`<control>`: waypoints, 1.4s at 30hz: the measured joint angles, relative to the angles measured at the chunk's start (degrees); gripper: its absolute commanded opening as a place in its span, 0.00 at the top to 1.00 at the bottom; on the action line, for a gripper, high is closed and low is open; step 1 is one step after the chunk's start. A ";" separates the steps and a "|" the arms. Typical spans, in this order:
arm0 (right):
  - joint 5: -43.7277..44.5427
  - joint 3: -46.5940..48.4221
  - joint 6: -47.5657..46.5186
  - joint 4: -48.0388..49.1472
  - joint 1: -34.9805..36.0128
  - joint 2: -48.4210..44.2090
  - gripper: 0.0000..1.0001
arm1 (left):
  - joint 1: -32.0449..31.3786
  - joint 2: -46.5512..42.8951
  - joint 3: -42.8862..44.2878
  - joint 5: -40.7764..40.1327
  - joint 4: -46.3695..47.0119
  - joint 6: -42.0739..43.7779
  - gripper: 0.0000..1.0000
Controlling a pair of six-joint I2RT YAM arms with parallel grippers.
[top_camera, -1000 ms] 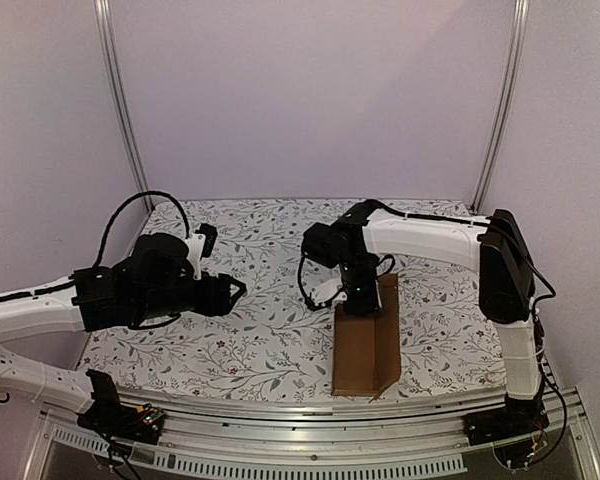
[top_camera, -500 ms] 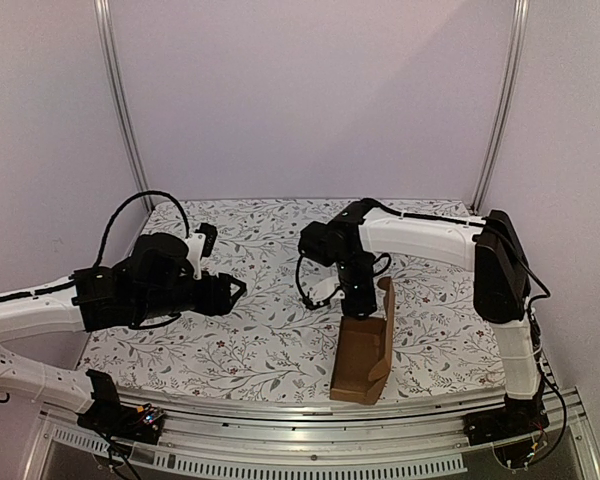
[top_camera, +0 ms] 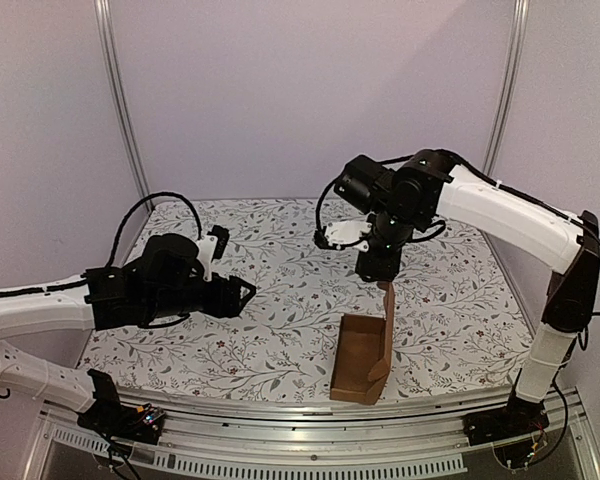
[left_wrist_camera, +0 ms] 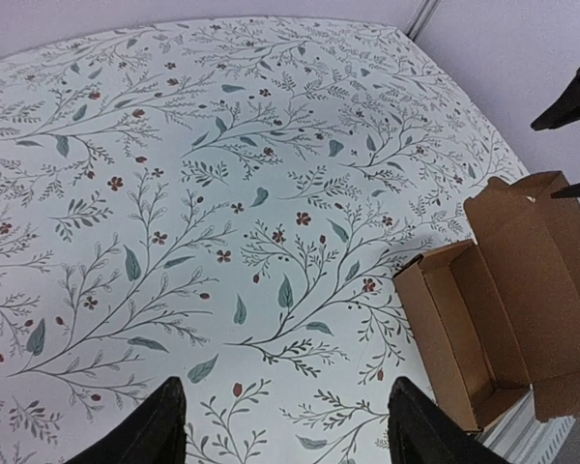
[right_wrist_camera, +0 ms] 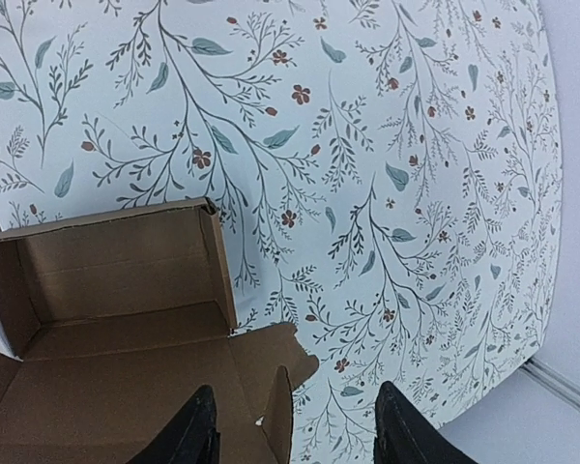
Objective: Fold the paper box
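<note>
The right claw (top_camera: 375, 268) has let go and lifted away, its fingers (right_wrist_camera: 198, 430) now spread and empty just above the raised flap (top_camera: 388, 310) (a second ago it was down on it). Below, the paper box (top_camera: 360, 355) sits open at about five o'clock on the floral table (top_camera: 280, 330), flap upright. Over at nine o'clock the left claw (top_camera: 242, 293) stays spread, holding nothing.

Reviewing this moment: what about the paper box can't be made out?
Top view: the paper box is too small to show its tabs and creases.
Left wrist: the frame's right edge cuts off its lid.
Right wrist: the bottom and left edges cut off much of the box.
</note>
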 measured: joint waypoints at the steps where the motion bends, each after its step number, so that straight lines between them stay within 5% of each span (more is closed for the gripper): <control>1: 0.13 -0.68 1.16 0.39 0.00 -1.88 0.47 | 0.00 0.74 0.02 0.48 0.46 0.24 0.30; 11: 3.04 -14.21 13.46 5.14 -0.17 -20.81 0.42 | 0.00 11.91 2.97 6.21 5.75 2.56 0.31; 21: 4.04 -44.30 33.48 13.60 -0.70 -40.39 0.44 | 0.02 29.22 14.84 17.33 11.52 3.45 0.38; 33: -7.52 -78.68 59.14 35.58 3.15 -64.37 0.68 | 0.17 48.13 31.06 23.58 11.47 2.93 0.59; 42: -9.05 -90.16 74.88 53.77 11.26 -62.42 0.90 | 1.64 58.45 39.80 27.61 11.47 0.63 0.89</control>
